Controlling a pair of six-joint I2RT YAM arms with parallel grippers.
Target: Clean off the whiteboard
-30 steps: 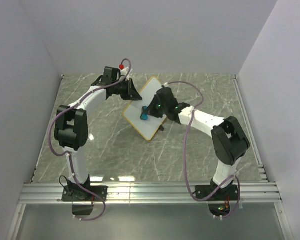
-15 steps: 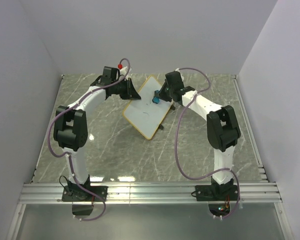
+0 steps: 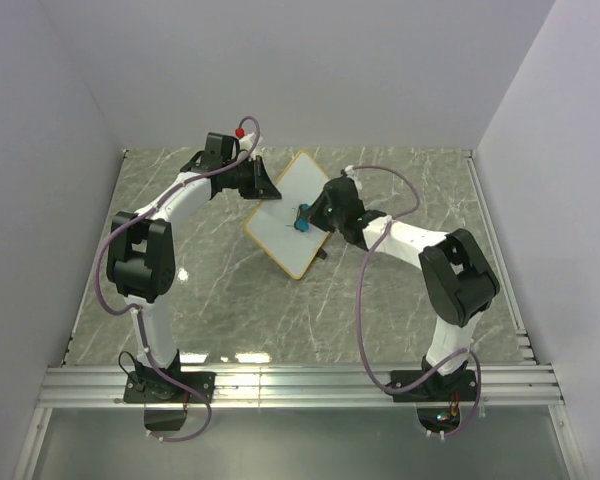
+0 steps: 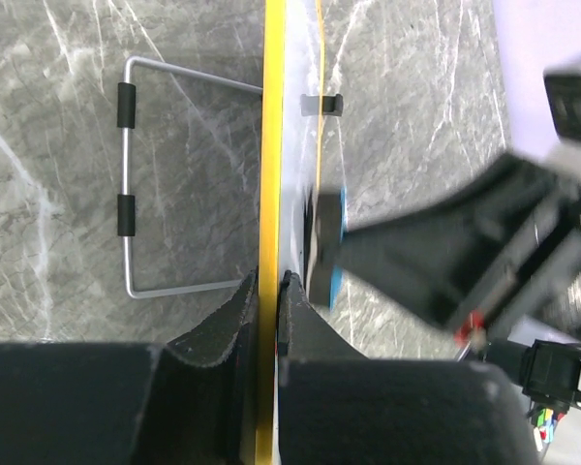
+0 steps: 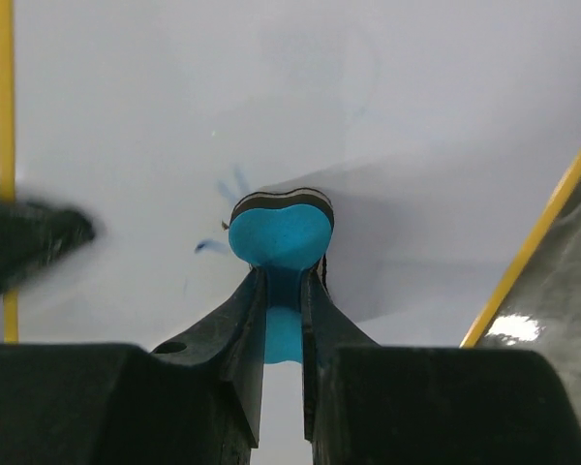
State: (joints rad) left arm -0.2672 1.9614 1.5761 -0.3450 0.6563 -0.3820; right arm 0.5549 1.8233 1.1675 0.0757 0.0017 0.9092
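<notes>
whiteboard (image 3: 280,240) position: set mid-table toward the far side, between the two grippers, turned diagonally to the table edges
whiteboard pose: propped at a tilt; in the left wrist view it is seen edge-on (image 4: 269,145), with a wire stand (image 4: 126,174) behind it on the table
whiteboard frame: a thin yellowish rim is seen around the white face (image 5: 416,116)
whiteboard marks: a few faint blue strokes (image 5: 218,242) are left just beside the eraser tip; the rest of the face in the right wrist view is seen white
eraser (image 3: 301,226): small and blue with a dark pad layer; its rounded end (image 5: 279,237) is pressed against the white face near the middle of the board
right gripper (image 3: 308,218): closed narrowly on the eraser's shank, with the eraser head sticking out past the fingertips (image 5: 281,281)
left gripper (image 3: 272,194): clamped fully onto the board's far-left edge, one finger on each side of the rim (image 4: 269,286); the board is held by it
small black clip (image 4: 321,104): seen on the board's front face side, near the far end of the edge
table (image 3: 220,290): grey marbled top, on which the board and stand are carried
</notes>
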